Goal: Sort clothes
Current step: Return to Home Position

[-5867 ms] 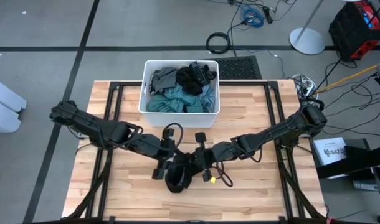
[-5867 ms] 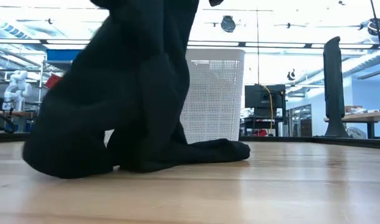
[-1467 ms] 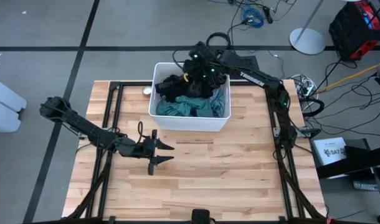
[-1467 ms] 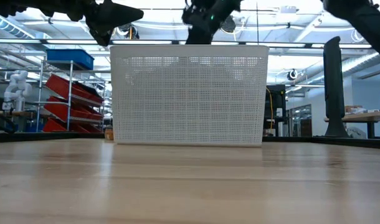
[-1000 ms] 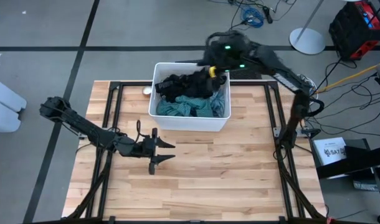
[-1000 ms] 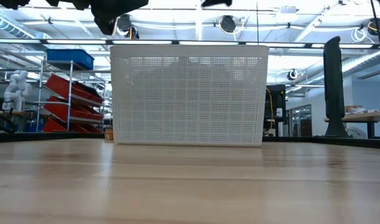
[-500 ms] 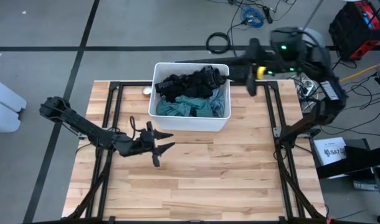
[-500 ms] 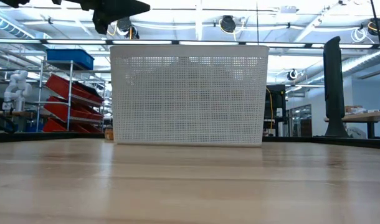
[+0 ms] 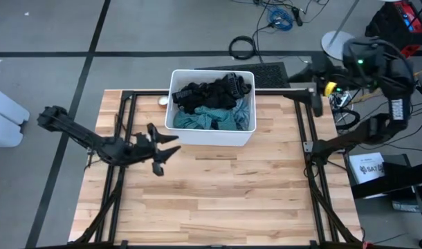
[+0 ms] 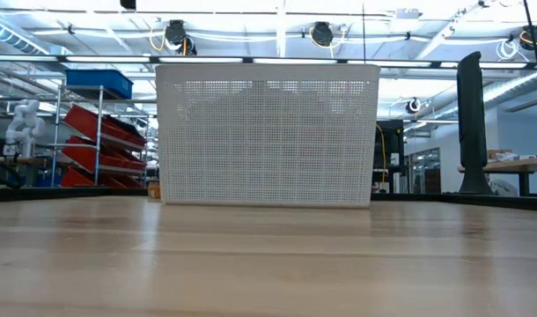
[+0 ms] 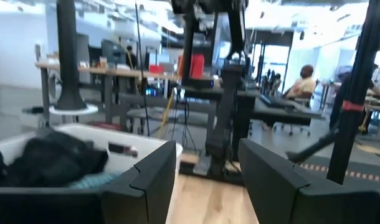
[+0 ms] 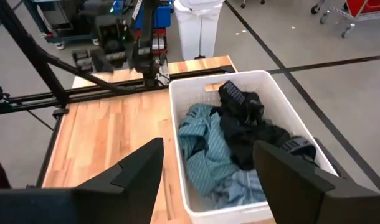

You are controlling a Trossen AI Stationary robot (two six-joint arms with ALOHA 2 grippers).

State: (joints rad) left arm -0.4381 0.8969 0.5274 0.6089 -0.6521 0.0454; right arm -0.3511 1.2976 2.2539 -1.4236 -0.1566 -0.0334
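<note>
The clothes (image 9: 209,105) lie piled in the white bin (image 9: 208,137) at the table's (image 9: 232,200) far edge. Your 2 grippers are half open and empty: left gripper (image 9: 166,149) just off the bin's near-left corner, right gripper (image 9: 313,88) high over the far-right corner. Draw both back slowly, clear of the rim.

Holds the left arm stretched inward, left gripper (image 9: 171,144) parted, and the right arm folded high, right gripper (image 9: 315,86) half open.

High view looks straight down on the table (image 9: 232,194). Low view faces level across it. All four views show the bin (image 9: 209,137).
</note>
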